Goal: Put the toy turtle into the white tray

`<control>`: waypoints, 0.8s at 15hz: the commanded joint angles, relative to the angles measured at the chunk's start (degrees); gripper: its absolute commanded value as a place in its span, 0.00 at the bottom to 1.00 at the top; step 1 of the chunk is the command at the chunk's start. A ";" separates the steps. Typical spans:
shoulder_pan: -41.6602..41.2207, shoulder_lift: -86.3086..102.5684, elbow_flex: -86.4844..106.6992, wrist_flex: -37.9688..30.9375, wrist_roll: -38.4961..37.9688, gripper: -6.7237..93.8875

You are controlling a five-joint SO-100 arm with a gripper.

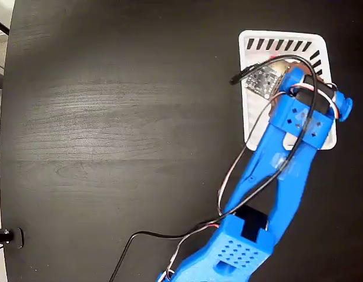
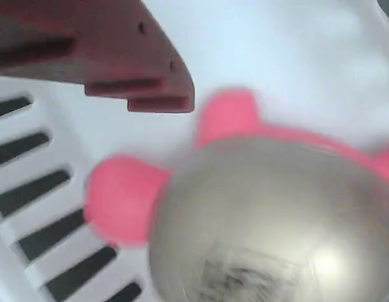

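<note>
Wrist view: the toy turtle (image 2: 270, 220) fills the frame, lying on the white tray (image 2: 295, 56) beside its black slots. The fixed view hides it under the blue arm (image 1: 275, 164); the gripper's (image 1: 281, 73) spread cannot be judged.

Toy turtle (image 2: 270, 214): shiny golden-bronze domed shell, pink round head pointing left in the wrist view, pink feet showing at the shell's upper edge. Image blurred; lies on the floor of the white tray (image 2: 295, 56), head just beside the row of black diagonal slots. In the fixed view the white tray (image 1: 252, 117) sits at upper right of the table; turtle mostly hidden there.
</note>
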 commanded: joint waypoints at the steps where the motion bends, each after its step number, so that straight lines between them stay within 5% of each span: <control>1: 0.97 4.39 -0.26 0.18 0.35 0.61; 3: 0.97 10.37 2.20 -0.88 1.76 0.61; 8: -5.10 36.91 17.67 -9.93 7.21 0.26; 12: -14.50 61.00 50.36 -30.76 8.88 0.10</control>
